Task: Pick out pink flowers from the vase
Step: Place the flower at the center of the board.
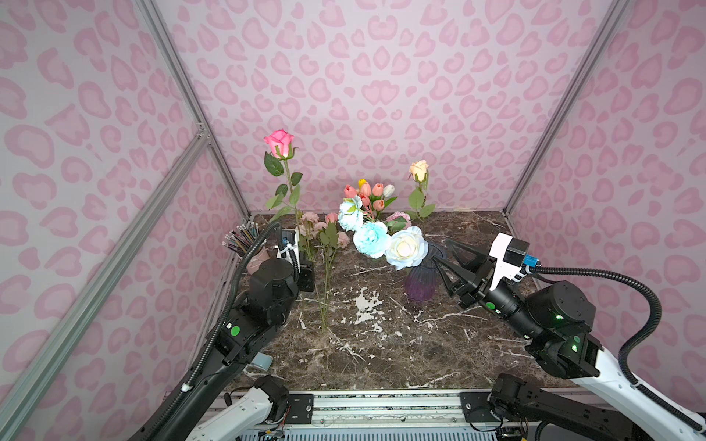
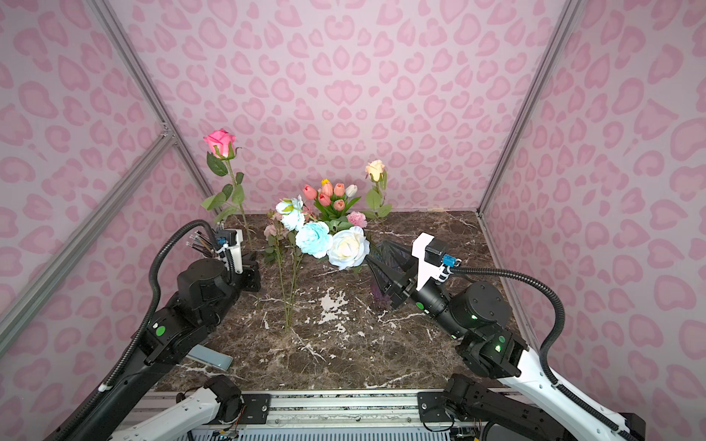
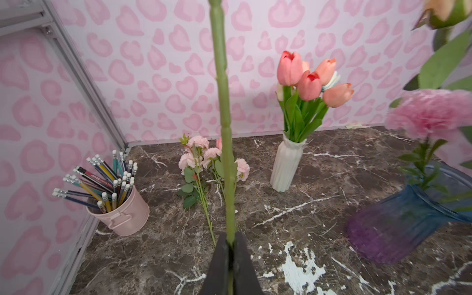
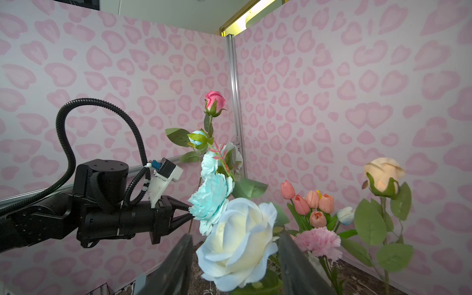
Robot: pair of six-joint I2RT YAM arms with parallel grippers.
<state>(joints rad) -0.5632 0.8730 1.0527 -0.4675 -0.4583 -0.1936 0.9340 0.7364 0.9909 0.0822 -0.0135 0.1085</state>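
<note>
Left claw (image 2: 251, 267) is high over the left side of the worktop (image 2: 344, 355). Magenta rosebud (image 2: 219, 142) stands upright, and its stem runs down into the claw; the grip itself is hidden behind the wrist. 2 pale pink sprays (image 2: 284, 267) lie flat below it. Right claw (image 2: 378, 254), jaws apart, is at the purple vase (image 2: 380, 299), under the white rose (image 2: 348, 248) and blue peonies (image 2: 314, 238).

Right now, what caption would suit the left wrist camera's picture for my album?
Left gripper shut on an upright green flower stem, pink rosebuds lying on the marble table beyond.
</note>
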